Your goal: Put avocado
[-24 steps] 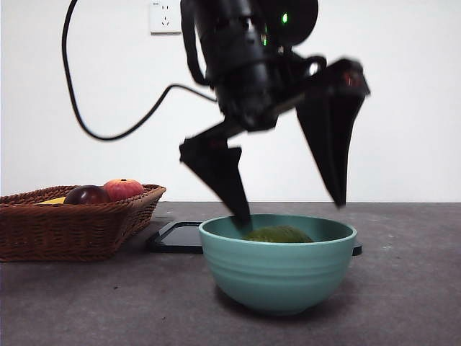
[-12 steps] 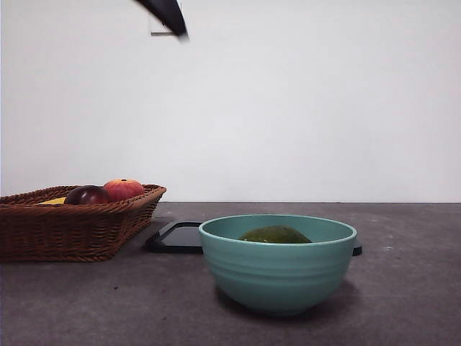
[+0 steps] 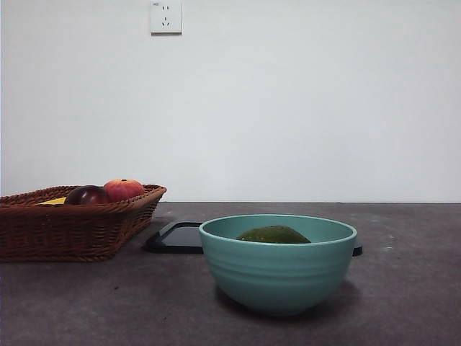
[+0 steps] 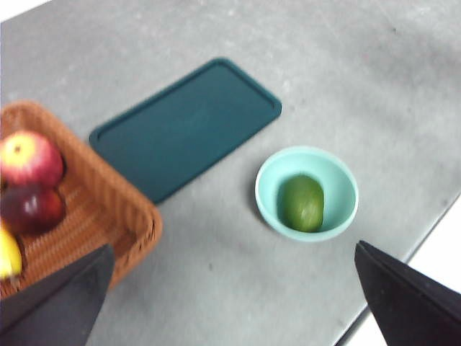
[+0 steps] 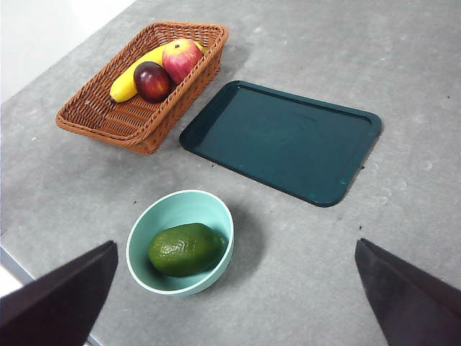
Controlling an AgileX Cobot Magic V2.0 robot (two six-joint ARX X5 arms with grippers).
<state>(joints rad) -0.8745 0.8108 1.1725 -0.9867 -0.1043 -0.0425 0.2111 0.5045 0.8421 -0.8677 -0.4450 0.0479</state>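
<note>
Front view, near to far: bowl (image 3: 278, 262) nearest, at about 6 o'clock of the scene; avocado (image 3: 274, 235) lies inside it, only its top showing above the rim; tray (image 3: 176, 236) just behind the bowl; basket (image 3: 72, 223) at 9 o'clock, holding an apple (image 3: 123, 189), a plum (image 3: 87, 194) and a banana (image 5: 137, 74); wall socket (image 3: 166, 16) at 11 o'clock, farthest.

Left gripper (image 4: 230, 303) high above the table, jaws spread wide, nothing between them; right gripper (image 5: 230, 295) likewise high, wide and empty; both well apart from the bowl.

Judgement: placement looks complete; little can go wrong now; the avocado sits low in the bowl and seems unlikely to roll out; the remaining risk would be an arm swinging low on a later move and knocking the bowl, which stands near the table edge in the right wrist view.

Against the earlier frame: a second ago a gripper hung open over the bowl; now no arm shows in the front view; bowl, avocado and basket unmoved.
</note>
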